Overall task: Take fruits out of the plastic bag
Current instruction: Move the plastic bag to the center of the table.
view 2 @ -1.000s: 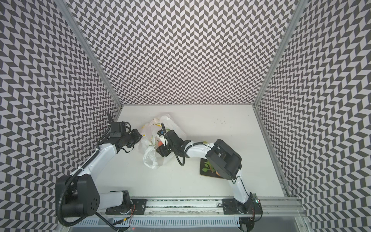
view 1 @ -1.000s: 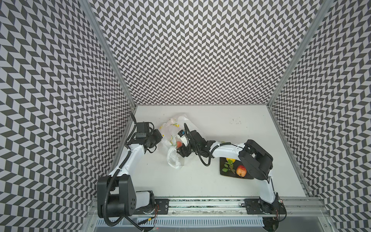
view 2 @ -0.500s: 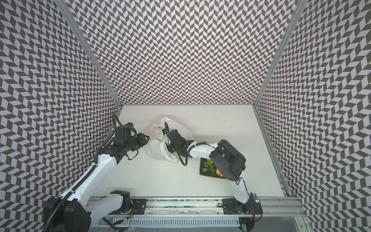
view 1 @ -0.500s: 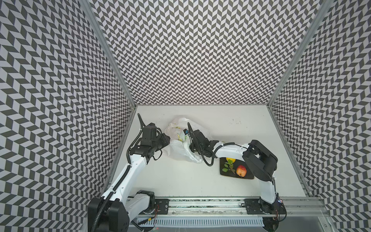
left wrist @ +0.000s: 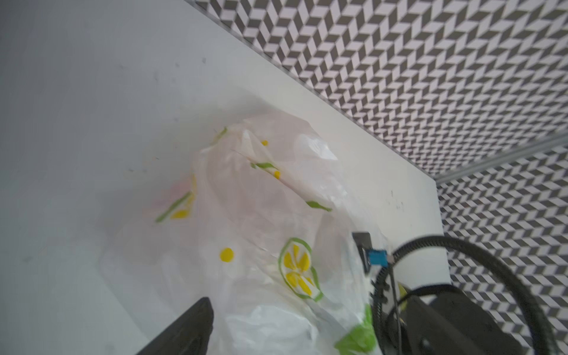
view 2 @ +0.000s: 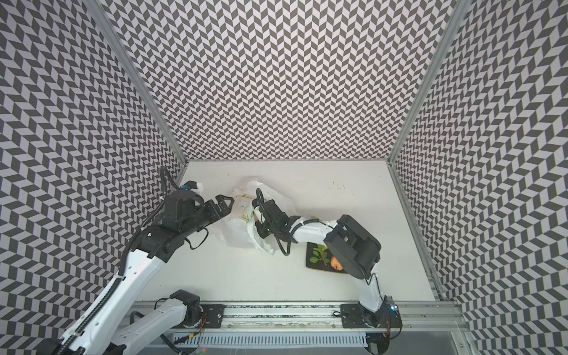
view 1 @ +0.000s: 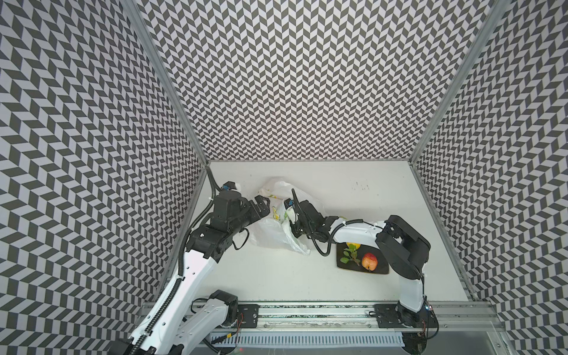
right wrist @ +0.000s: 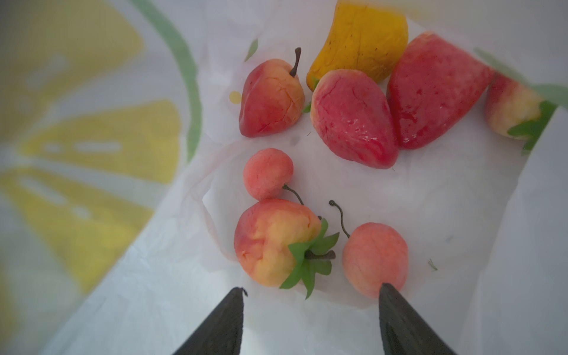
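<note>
The plastic bag (view 1: 270,229) (view 2: 238,229), white with lemon prints, lies crumpled left of the table's middle. My left gripper (view 1: 263,205) (view 2: 226,203) stands open against its left side; the left wrist view shows one finger (left wrist: 196,325) beside the bag (left wrist: 261,215). My right gripper (right wrist: 312,289) is open inside the bag, its fingertips hidden in both top views. Just ahead of it lie fruits: a leafy peach (right wrist: 273,242), a small peach (right wrist: 375,258) touching one finger, red pieces (right wrist: 350,120) and a yellow-orange pear (right wrist: 359,40).
A dark square plate (view 1: 381,271) (view 2: 315,266) sits right of the bag under the right arm. It holds a lemon (view 1: 353,246), a green sprig (view 1: 350,256) and a red-orange apple (view 1: 369,262). Patterned walls close in three sides; a rail (view 1: 307,310) runs along the front.
My left gripper has opened and let go of the bag while moving right. The bag's mouth, earlier showing fruit, has dropped over my right gripper.
</note>
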You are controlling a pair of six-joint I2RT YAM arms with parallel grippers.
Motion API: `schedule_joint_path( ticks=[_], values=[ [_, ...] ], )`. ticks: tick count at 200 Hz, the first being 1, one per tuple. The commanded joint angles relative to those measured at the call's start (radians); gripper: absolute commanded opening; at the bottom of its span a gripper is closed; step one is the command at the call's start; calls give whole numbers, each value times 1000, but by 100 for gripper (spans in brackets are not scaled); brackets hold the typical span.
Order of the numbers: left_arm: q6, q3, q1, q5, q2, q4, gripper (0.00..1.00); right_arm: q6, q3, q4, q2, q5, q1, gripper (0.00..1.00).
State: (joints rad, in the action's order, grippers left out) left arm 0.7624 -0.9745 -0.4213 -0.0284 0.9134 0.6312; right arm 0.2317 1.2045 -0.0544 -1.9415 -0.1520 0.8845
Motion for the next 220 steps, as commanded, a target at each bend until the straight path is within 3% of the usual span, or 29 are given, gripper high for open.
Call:
schedule_joint_path(
  ticks=[1,21,39,96,147,165,204,220],
  values=[
    [119,-32,-143,79,7,81,98,12,-1,-52,38,-8,-6,68],
    [159,-61,-269,121,46,88,98,11,10,-40,26,-11,-6,67],
    [182,-79,-315,153,84,134,98,17,8,-41,24,-11,-7,67],
    [220,17,-330,121,56,127,82,69,-15,-71,21,-38,-13,67],
    [201,81,-328,92,63,26,81,86,-15,-87,12,-43,-12,67],
    [193,90,-320,99,82,-6,69,98,-16,-93,3,-49,-12,67],
    [185,100,-302,143,58,60,22,128,-29,-94,-12,-21,-12,66],
    [187,116,-302,170,6,125,7,141,-33,-85,-18,10,-12,65]
  ],
)
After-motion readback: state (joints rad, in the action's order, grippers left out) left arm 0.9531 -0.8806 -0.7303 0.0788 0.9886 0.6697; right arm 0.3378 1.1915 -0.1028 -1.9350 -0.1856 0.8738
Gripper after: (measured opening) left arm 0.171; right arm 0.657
